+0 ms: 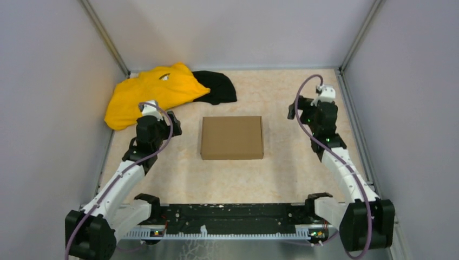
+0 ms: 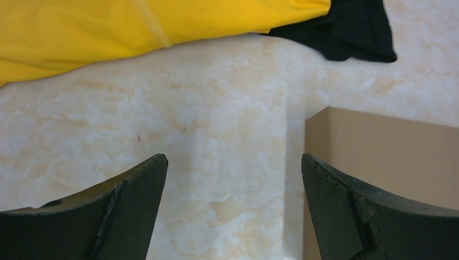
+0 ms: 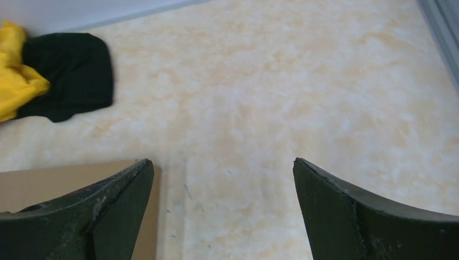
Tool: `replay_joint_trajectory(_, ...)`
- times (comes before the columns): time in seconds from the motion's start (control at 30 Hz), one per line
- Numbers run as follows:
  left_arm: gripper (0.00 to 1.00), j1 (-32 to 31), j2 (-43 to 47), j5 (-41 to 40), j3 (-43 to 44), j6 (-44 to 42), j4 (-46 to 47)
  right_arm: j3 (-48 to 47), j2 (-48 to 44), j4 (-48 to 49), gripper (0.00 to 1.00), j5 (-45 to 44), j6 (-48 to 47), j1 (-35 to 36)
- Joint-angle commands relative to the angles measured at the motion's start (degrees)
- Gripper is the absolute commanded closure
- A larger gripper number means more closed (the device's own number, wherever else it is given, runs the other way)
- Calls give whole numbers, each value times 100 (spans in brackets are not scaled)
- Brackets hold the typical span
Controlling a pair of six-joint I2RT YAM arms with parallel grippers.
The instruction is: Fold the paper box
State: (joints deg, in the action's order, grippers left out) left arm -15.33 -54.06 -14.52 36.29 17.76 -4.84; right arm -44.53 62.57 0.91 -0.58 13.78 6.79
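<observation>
The paper box (image 1: pixel 231 137) is a shallow, closed brown cardboard rectangle lying flat in the middle of the table. Its far left corner shows in the left wrist view (image 2: pixel 379 151) and its far right corner in the right wrist view (image 3: pixel 65 176). My left gripper (image 1: pixel 172 123) hovers to the left of the box, open and empty (image 2: pixel 233 162). My right gripper (image 1: pixel 292 111) hovers to the right of the box and a little farther back, open and empty (image 3: pixel 223 165). Neither gripper touches the box.
A yellow cloth (image 1: pixel 151 92) and a black cloth (image 1: pixel 219 86) lie bunched at the back left, just behind my left gripper. Grey walls close in the left, back and right sides. A black rail (image 1: pixel 233 216) runs between the arm bases at the near edge.
</observation>
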Motion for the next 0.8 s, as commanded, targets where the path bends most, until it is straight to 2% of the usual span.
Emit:
replay_joint_trajectory(0.0,1,143,199,38,-908,-834,1719,1363,-959,1391,1,-630,-108,-168)
replay_joint_trajectory(0.13,1,209,136,-175,-1498,-1187,2633,2505,-1683,1918,1,-1522,-225,-168)
replay_joint_trajectory(0.23,1,261,-254,-175,-1765,-1529,3243,3383,-2202,2789,1,-1984,-544,-169)
replay_joint_trajectory(0.33,1,418,-766,93,-2072,-1663,4059,3987,-2261,3714,1,-2318,-1009,-168)
replay_joint_trajectory(0.47,1,714,-1746,900,-2192,-1707,4937,4265,-1519,5023,1,-2341,-1166,-172)
replay_joint_trajectory(0.53,1,820,-2195,1290,-1954,-1671,4958,4269,-927,5607,1,-2349,-1189,-170)
replay_joint_trajectory(0.63,1,871,-2553,1300,-1646,-1663,4856,4259,48,6516,1,-2314,-1295,-176)
replay_joint_trajectory(0.77,1,917,-2706,1159,-1685,-1722,5337,4161,641,6887,1,-2088,-1175,-169)
